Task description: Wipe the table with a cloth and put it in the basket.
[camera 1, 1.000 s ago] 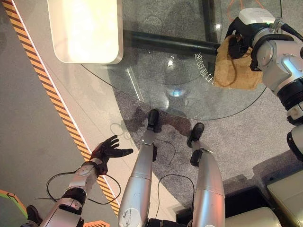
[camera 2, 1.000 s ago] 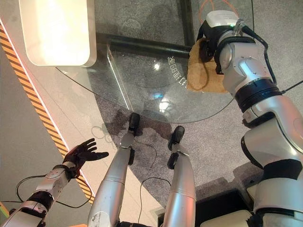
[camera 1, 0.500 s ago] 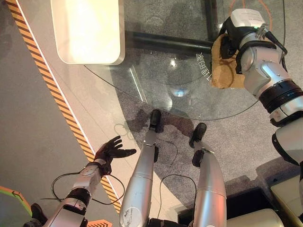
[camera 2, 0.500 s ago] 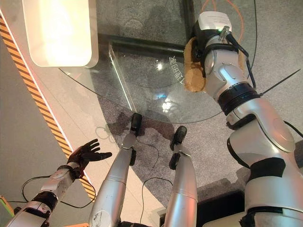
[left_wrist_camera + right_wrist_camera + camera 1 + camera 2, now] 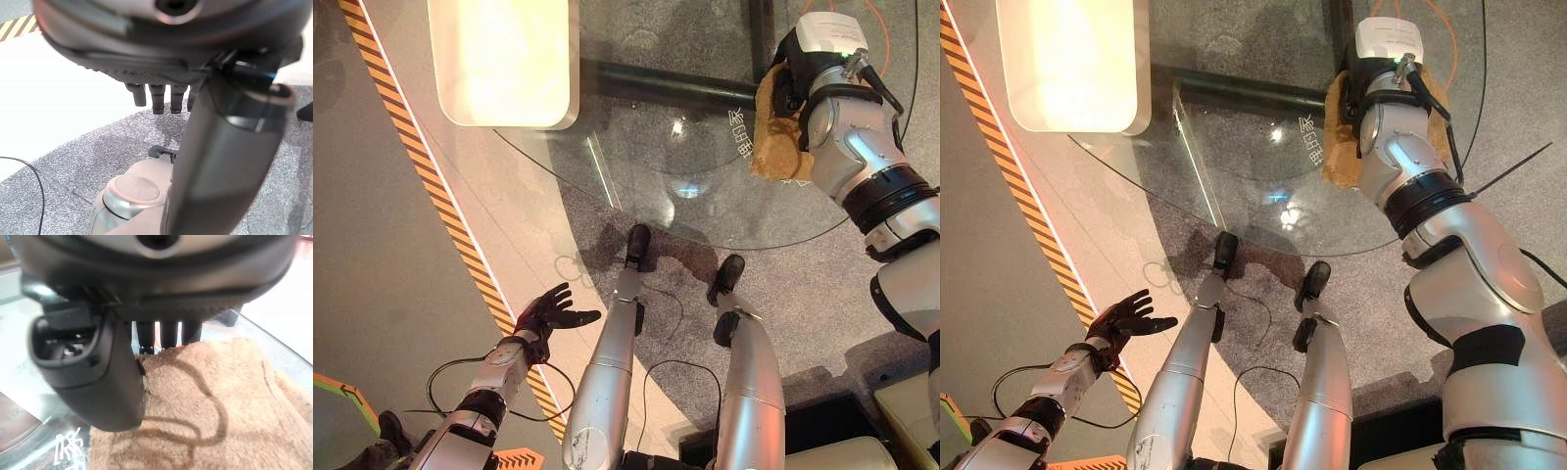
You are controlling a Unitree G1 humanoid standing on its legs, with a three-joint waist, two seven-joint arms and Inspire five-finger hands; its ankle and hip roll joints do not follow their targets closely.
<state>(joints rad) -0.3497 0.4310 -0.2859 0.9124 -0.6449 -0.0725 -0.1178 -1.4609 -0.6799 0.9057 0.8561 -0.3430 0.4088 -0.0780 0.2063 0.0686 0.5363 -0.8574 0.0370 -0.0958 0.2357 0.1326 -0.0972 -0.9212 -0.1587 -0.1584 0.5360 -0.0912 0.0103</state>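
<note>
- A tan, fluffy cloth (image 5: pixel 775 137) lies flat on a round glass table (image 5: pixel 636 166), close to the table's right edge.
- The cloth's long axis runs from the table's near rim toward its far side; a dark looping line crosses its pile.
- The right hand (image 5: pixel 166 335) rests on top of the cloth with straight fingers laid against it, pressing down rather than pinching. The silver-grey right arm covers much of the cloth from above.
- A white, rounded rectangular slab (image 5: pixel 504 59) sits on the table's far left part, well apart from the cloth.
- A dark bar (image 5: pixel 666 86) runs beneath the glass, between the slab and the cloth.
- A yellow-and-black striped line (image 5: pixel 431 186) crosses the floor left of the table.
- The left hand (image 5: pixel 548 311) hangs low, off the table's near left side, fingers spread, holding nothing.
</note>
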